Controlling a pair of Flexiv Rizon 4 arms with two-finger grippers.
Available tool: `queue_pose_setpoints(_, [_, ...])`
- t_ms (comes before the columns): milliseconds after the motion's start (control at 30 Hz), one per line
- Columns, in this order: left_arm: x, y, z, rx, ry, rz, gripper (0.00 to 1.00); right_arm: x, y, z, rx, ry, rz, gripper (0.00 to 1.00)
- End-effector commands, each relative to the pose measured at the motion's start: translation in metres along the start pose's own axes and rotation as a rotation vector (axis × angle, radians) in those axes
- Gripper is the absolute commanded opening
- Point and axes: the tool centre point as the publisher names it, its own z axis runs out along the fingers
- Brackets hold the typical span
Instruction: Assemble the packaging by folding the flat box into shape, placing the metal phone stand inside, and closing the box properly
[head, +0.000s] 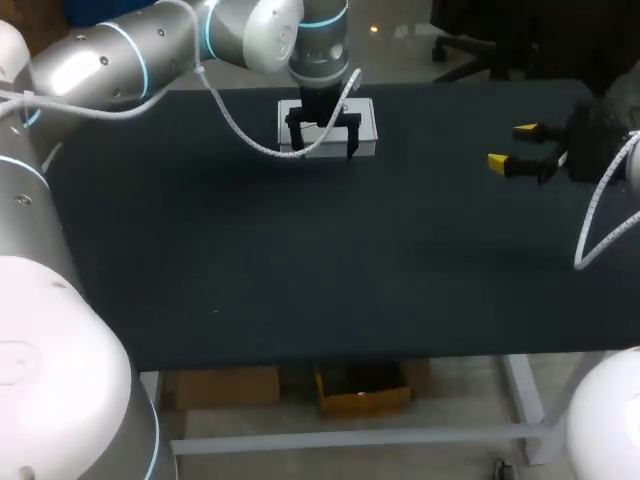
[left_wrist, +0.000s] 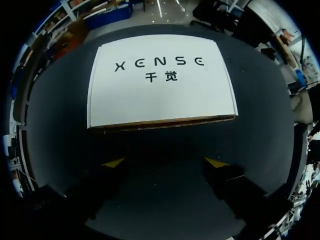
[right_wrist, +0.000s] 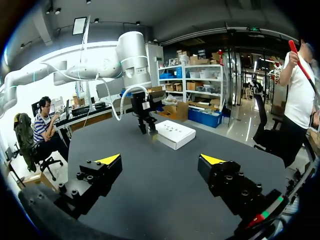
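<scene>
The box (head: 365, 122) sits at the far middle of the table (head: 300, 280), a low white oblong with its lid lying flat. In the left wrist view the box (left_wrist: 160, 82) shows a plain white top with dark print near its far edge, and a thin brown line runs along its near edge. The left gripper (head: 325, 150) hangs over the near side of the box; its fingers are spread wide with nothing between them, and the box lies just ahead of the left gripper's (left_wrist: 165, 162) yellow tips. The right gripper (head: 513, 146) is at the far right of the table, well apart from the box, its fingers also spread and holding nothing (right_wrist: 161, 159)
</scene>
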Motion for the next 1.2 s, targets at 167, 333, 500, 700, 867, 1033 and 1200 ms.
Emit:
queue_pose_setpoints(167, [-0.035,0.133,-0.043,0.387,0.040,0.035,1.00,0.000,0.000,-0.001,-0.004,0.002,-0.001,1.00])
queue_pose_setpoints(333, [-0.044,0.170,-0.049,0.500,0.062,0.058,1.00,0.000,0.000,-0.001,-0.004,0.002,-0.001,1.00])
queue_pose_setpoints(500, [-0.054,0.188,-0.052,0.567,0.111,0.095,1.00,0.000,0.000,-0.001,-0.004,0.002,-0.001,1.00])
queue_pose_setpoints(700, [-0.067,0.191,-0.052,0.588,0.218,0.166,1.00,0.000,0.000,-0.001,-0.004,0.002,-0.001,1.00])
queue_pose_setpoints(867, [-0.075,0.183,-0.053,0.598,0.276,0.188,1.00,0.000,0.000,-0.001,-0.004,0.002,-0.001,1.00])
queue_pose_setpoints(1033, [-0.074,0.166,-0.059,0.558,0.295,0.215,1.00,0.000,0.000,-0.001,-0.004,0.002,-0.001,1.00])
queue_pose_setpoints(1200, [-0.072,0.159,-0.062,0.503,0.326,0.267,1.00,0.000,0.000,-0.001,-0.004,0.002,-0.001,1.00])
